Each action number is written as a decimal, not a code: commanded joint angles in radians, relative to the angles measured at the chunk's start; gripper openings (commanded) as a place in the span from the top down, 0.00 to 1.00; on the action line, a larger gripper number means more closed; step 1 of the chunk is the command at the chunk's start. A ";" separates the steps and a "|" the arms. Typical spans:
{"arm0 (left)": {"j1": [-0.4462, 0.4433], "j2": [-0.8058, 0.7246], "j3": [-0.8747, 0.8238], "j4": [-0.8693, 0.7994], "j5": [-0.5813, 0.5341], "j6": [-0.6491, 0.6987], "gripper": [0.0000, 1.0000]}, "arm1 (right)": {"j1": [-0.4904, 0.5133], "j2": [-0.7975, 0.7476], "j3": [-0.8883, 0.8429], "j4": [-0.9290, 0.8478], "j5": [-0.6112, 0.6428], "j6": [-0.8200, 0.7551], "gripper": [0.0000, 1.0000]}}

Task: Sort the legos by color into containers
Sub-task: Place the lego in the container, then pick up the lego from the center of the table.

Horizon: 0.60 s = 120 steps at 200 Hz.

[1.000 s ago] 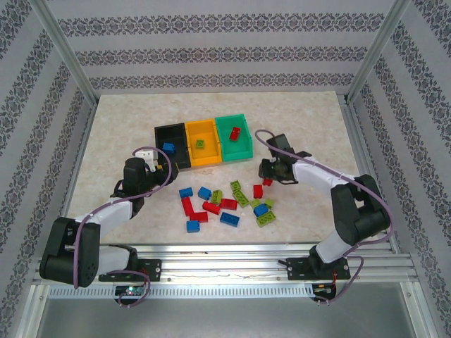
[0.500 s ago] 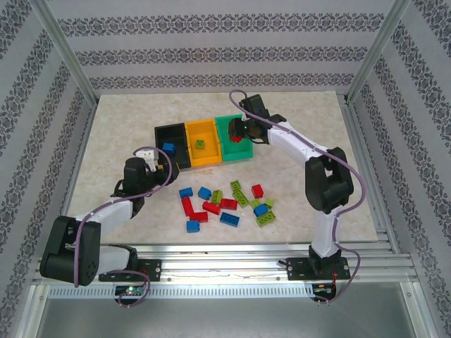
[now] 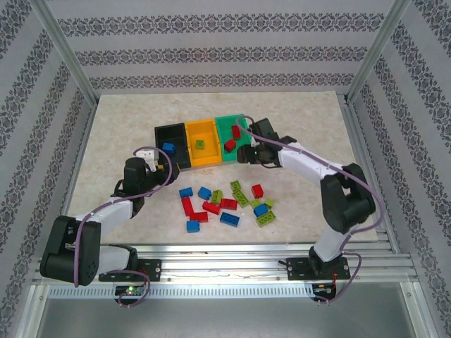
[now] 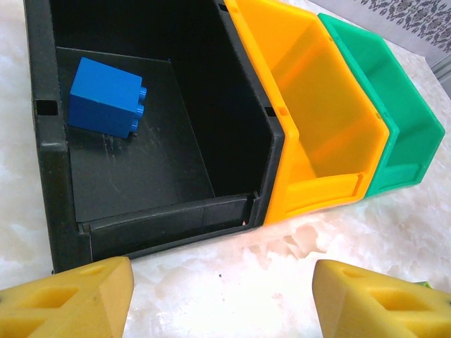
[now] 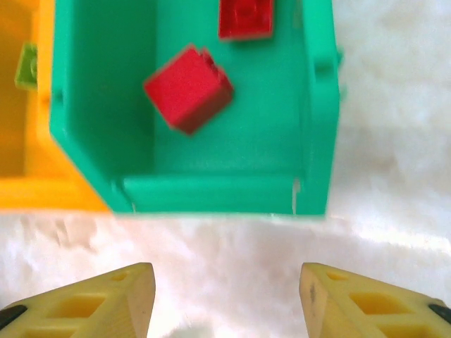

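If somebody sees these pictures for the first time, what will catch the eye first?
The row of bins at the middle of the table draws the eye first: the black bin holds one blue brick, the green bin two red bricks. In front of them lie loose bricks in red, blue and lime. The right gripper hangs open just before the green bin.

No legible text, label, brand, number or sign anywhere: blank on the containers [image 3: 206, 161], blank on the legos [image 3: 228, 203], merely repeating ornamental stripes on the walls [image 3: 211, 53].
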 commanded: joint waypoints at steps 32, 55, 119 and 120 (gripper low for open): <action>0.011 0.003 -0.009 0.043 0.014 -0.014 0.32 | 0.020 -0.136 -0.222 -0.058 -0.001 -0.029 0.43; 0.013 0.002 -0.013 0.049 0.012 -0.017 0.32 | 0.051 -0.134 -0.254 -0.093 0.023 -0.028 0.44; 0.012 0.015 -0.011 0.053 0.018 -0.022 0.32 | 0.110 -0.095 -0.219 -0.163 0.082 -0.037 0.45; 0.012 0.015 -0.011 0.053 0.018 -0.022 0.32 | 0.110 -0.093 -0.219 -0.162 0.082 -0.036 0.45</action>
